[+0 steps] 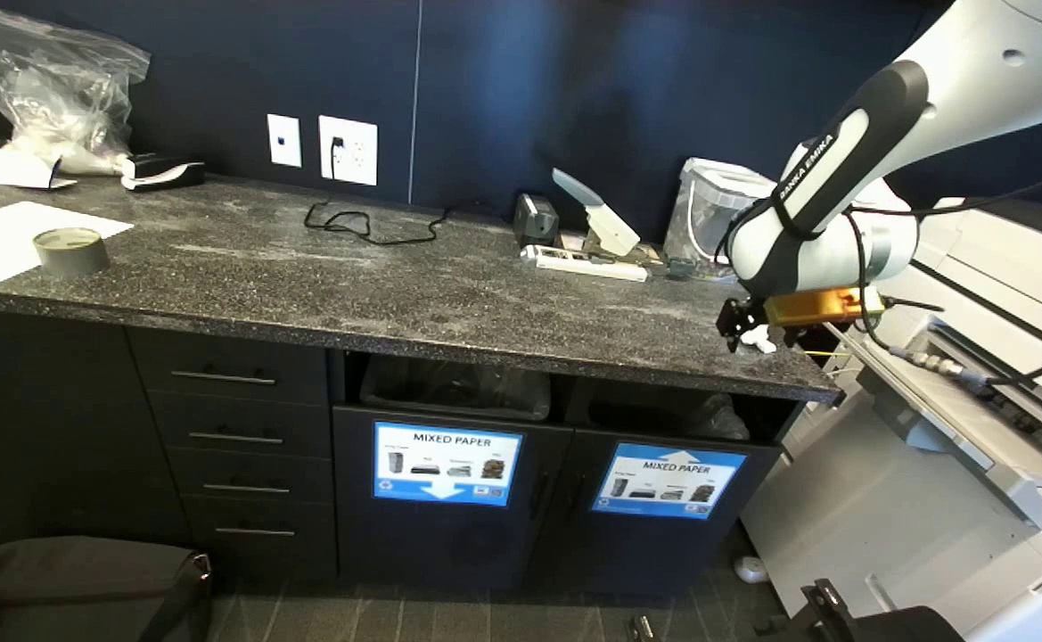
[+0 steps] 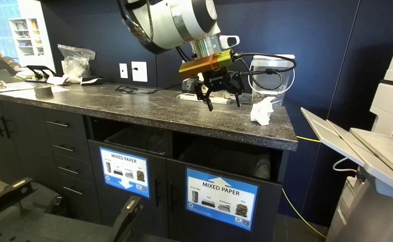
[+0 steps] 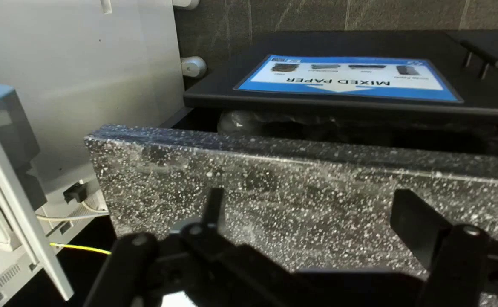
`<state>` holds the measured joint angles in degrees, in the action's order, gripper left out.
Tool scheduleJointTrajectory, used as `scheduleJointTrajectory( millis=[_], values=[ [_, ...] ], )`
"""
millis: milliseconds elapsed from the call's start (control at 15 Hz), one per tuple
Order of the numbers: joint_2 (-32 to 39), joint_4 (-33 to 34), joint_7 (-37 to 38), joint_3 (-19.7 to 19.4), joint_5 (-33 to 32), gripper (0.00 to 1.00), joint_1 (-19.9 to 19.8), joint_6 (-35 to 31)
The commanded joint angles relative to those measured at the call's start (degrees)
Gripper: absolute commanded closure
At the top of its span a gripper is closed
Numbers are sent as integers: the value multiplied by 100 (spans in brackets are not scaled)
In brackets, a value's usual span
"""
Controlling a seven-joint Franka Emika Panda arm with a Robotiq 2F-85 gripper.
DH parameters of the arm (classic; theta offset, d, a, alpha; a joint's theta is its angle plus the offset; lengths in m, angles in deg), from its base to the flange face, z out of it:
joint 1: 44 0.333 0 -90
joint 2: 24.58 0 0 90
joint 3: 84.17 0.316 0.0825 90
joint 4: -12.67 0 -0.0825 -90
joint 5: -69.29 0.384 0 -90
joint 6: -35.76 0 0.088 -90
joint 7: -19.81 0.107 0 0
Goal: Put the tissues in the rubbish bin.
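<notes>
Just one crumpled tissue (image 2: 262,111) here — sitting on the counter (image 2: 142,104) near its short edge, printer (image 2: 391,101) side. Two rubbish bins (image 1: 627,544) under the front edge. The one gripper (image 2: 224,108) hangs above the counter, jaws spread wide — holding nothing.

Wide apart they stand, those black fingers (image 3: 417,226), over the speckled surface (image 3: 308,204)! One o'clock, the rubbish bin (image 3: 338,104), label (image 3: 342,81) upside down; pale machine (image 3: 82,64) at ten, yellow cable (image 3: 80,248) at eight.

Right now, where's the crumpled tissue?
In an exterior view, the crumpled tissue sits on the countertop near its picture-right end, in front of the translucent bucket and right of the open gripper.
</notes>
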<state>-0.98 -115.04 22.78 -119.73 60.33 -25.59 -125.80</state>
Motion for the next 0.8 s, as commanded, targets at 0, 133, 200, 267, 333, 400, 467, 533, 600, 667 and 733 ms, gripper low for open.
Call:
scheduleJointTrajectory(
  millis=[0, 133, 200, 267, 333, 400, 467, 533, 600, 667, 733],
  values=[
    [379, 933, 599, 626, -72, 0, -836, 425],
    [612, 1401, 771, 923, -2, 0, -1303, 544],
    [730, 1608, 837, 1038, 33, 0, -1493, 582],
    [878, 1846, 891, 1129, 65, 0, -1681, 599],
    [1004, 2054, 925, 1237, 124, 0, -1866, 598],
    [1141, 2261, 976, 1307, 157, 0, -2003, 612],
    [1264, 2475, 933, 1463, 271, 0, -2206, 634],
    [1373, 2660, 893, 1602, 383, 0, -2373, 650],
    [1477, 2842, 824, 1768, 521, 0, -2550, 673],
    [1573, 3010, 745, 1954, 680, 0, -2725, 692],
    [1674, 3180, 691, 2104, 809, 0, -2866, 718]
  ],
)
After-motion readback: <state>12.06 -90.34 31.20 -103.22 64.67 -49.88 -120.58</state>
